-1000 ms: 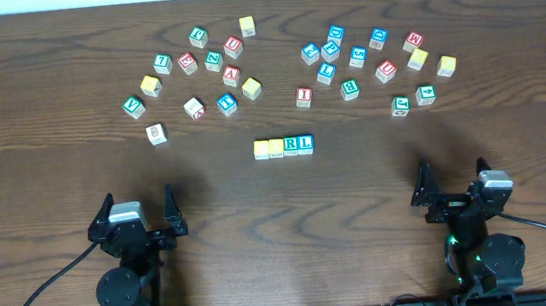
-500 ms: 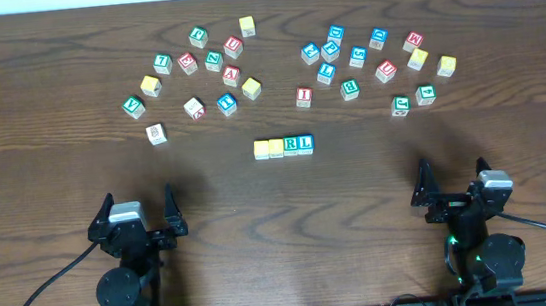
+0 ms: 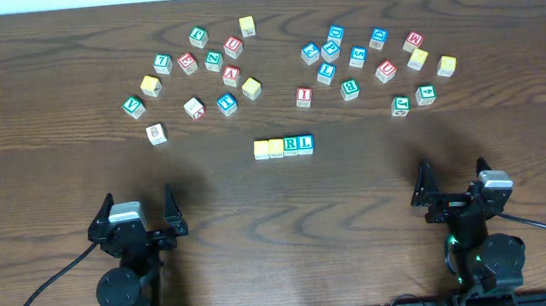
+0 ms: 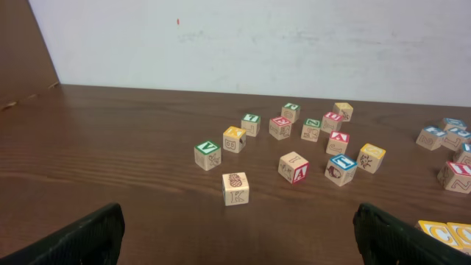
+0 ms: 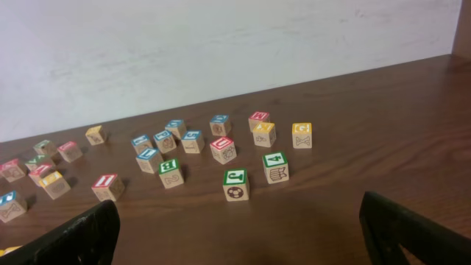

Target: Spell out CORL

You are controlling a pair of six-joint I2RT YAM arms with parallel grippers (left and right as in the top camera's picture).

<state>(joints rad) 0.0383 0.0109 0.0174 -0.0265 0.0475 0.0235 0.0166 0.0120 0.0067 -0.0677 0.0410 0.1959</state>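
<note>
A row of wooden letter blocks (image 3: 284,147) stands at the table's middle: two yellow-topped blocks (image 3: 269,149), a green R block (image 3: 291,145) and a blue L block (image 3: 306,143), side by side and touching. The row's left end shows at the lower right of the left wrist view (image 4: 445,234). My left gripper (image 3: 140,217) is open and empty near the front left edge, well short of the row. My right gripper (image 3: 452,184) is open and empty near the front right edge.
Several loose letter blocks lie scattered at the back left (image 3: 203,74) and back right (image 3: 365,64). A K block (image 4: 235,188) sits nearest my left gripper. A green J block (image 5: 235,184) and a green 4 block (image 5: 275,167) sit nearest my right gripper.
</note>
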